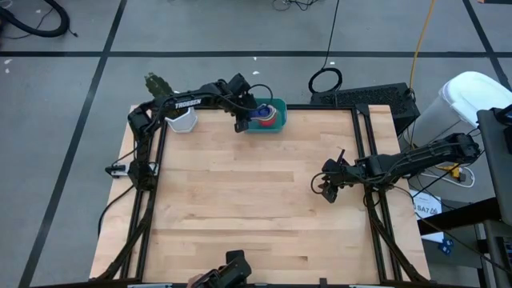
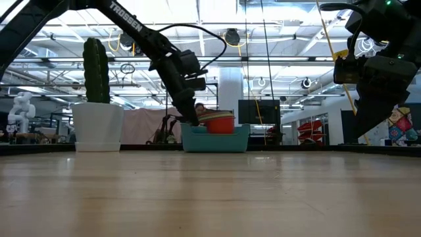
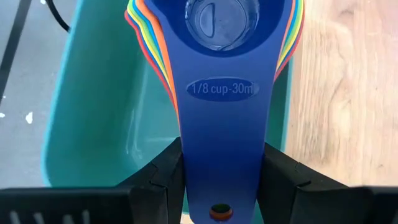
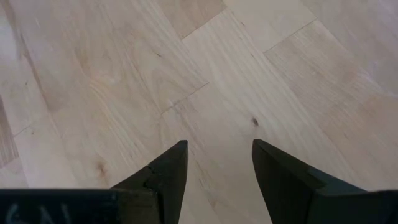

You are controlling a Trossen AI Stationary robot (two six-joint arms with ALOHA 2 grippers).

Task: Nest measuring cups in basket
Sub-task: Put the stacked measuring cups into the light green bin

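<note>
The measuring cups [image 3: 214,37] form a nested stack of several colours, a dark blue one marked 1/8 cup on top. In the high view the stack [image 1: 265,114] is inside the teal basket [image 1: 279,127] at the table's far edge. In the low view it [image 2: 220,122] rises above the basket's rim [image 2: 216,139]. My left gripper [image 3: 222,158] is shut on the stack's handles, at the basket's left end [image 1: 241,123]. My right gripper [image 1: 326,192] hangs open over bare wood near the right edge [image 4: 219,152]. My left gripper pinches the dark blue handle [image 3: 222,149] by its two long edges, near its free end, between the two fingers [image 3: 169,171]. The fingers slant down from the table's left and lie across the handle. The basket wall hides whether the stack's bottom rests on the basket floor.
A white pot [image 1: 182,120] with a green cactus [image 2: 96,69] stands left of the basket, close to my left arm. A black keyboard-like device [image 1: 364,98] lies beyond the far right corner. The wooden table top [image 1: 256,208] stretches between the two arms.
</note>
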